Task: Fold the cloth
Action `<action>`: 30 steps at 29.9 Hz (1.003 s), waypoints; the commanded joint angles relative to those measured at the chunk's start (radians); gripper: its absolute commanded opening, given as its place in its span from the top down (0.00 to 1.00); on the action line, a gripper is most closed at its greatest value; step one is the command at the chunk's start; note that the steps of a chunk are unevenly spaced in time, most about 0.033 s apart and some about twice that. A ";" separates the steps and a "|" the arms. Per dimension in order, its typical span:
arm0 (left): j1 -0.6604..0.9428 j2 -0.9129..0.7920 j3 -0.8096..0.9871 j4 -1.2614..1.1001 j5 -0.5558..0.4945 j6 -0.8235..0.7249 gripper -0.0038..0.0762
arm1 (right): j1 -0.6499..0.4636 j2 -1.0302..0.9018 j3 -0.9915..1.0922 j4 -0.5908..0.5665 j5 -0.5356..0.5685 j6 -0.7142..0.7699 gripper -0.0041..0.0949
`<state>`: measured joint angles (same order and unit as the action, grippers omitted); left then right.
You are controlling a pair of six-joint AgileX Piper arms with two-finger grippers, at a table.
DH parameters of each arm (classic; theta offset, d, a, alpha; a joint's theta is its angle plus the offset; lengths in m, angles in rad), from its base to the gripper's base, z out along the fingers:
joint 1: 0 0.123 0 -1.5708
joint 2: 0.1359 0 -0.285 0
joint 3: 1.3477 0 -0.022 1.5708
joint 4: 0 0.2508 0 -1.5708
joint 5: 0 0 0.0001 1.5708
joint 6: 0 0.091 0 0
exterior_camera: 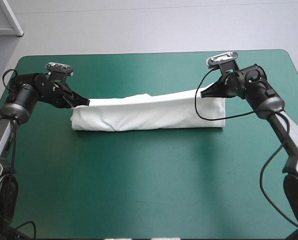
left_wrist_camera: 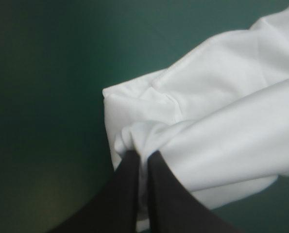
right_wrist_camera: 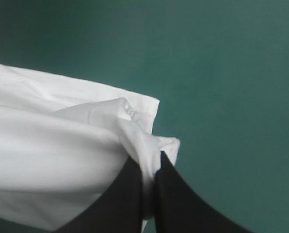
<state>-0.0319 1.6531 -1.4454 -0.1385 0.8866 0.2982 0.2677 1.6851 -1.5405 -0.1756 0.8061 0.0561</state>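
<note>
I pinch one end of the T-shirt (exterior_camera: 149, 114) in my left gripper (exterior_camera: 85, 102) at centre-left and the other in my right gripper (exterior_camera: 203, 93) at upper right, both fingers all but closed on cloth, so the folded band stretches smooth across the middle of the teal-green cover (exterior_camera: 149, 190).

T-shirt (exterior_camera: 149, 112): plain white all over, with the creases showing as soft grey shading. Hem stitching white on white in the close views.
Table cover (exterior_camera: 149, 190): even teal-green, unpatterned.
Left gripper (exterior_camera: 86, 102): fingers solid black.
Right gripper (exterior_camera: 203, 93): fingers the same black.
Arms (exterior_camera: 26, 97): black housings, silver-grey rings at the joints, pale grey lower links.
</note>
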 commanded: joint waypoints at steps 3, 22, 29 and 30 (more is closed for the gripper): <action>-0.002 0.019 -0.054 0.000 -0.089 -0.006 0.93 | -0.015 0.056 -0.112 0.000 -0.064 -0.015 0.98; -0.002 0.118 -0.061 0.003 -0.399 -0.008 0.23 | -0.056 0.174 -0.122 0.258 -0.296 -0.004 0.30; -0.015 0.068 -0.141 -0.135 -0.248 -0.008 0.33 | -0.069 0.100 -0.122 0.329 -0.105 -0.027 0.30; -0.020 0.057 -0.156 -0.168 -0.221 0.000 0.39 | -0.072 0.087 -0.120 0.329 -0.089 -0.047 0.30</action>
<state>-0.0362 1.7972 -1.5371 -0.2171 0.6519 0.2982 0.2055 1.8740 -1.6266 0.1427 0.7061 0.0463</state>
